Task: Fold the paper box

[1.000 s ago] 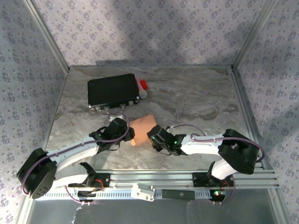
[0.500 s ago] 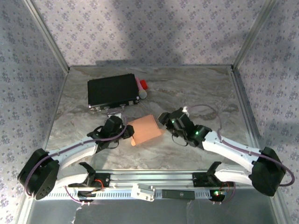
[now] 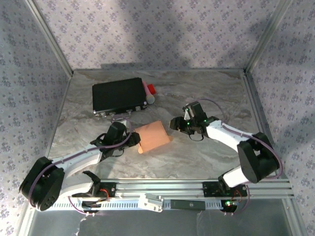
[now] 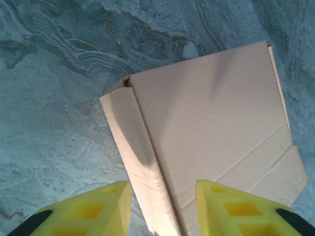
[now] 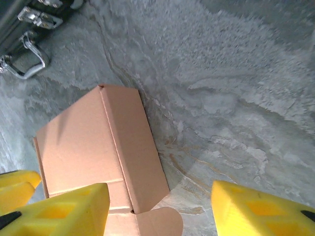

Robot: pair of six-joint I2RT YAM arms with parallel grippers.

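My left jaws stand parted, their blocky yellow fingers (image 4: 101, 209) set to either side of the near end of the paper box (image 4: 211, 128). One finger sits by the narrow folded side panel, the other over the broad top face. I cannot tell whether either one presses on the cardboard.

The paper box (image 3: 153, 137) lies on the tabletop (image 3: 211, 98) between my two arms. It is thin salmon-orange card with a matte surface, folded into a low rectangular shape with crisp creases. In the right wrist view its long side wall stands upright and a rounded tab (image 5: 147, 222) pokes out flat at the near end.

My right jaws are spread wide and hold nothing. Their yellow fingers (image 5: 64, 209) hang just beside the box's right edge, with bare tabletop between them. That surface is grey and veined like marble, with a dull sheen.

Behind the box, a small gap away from it, lies a flat black case (image 3: 119, 96) with metal clasps and a wire handle (image 5: 24, 59). A small red piece (image 3: 150, 89) rests at its right end.
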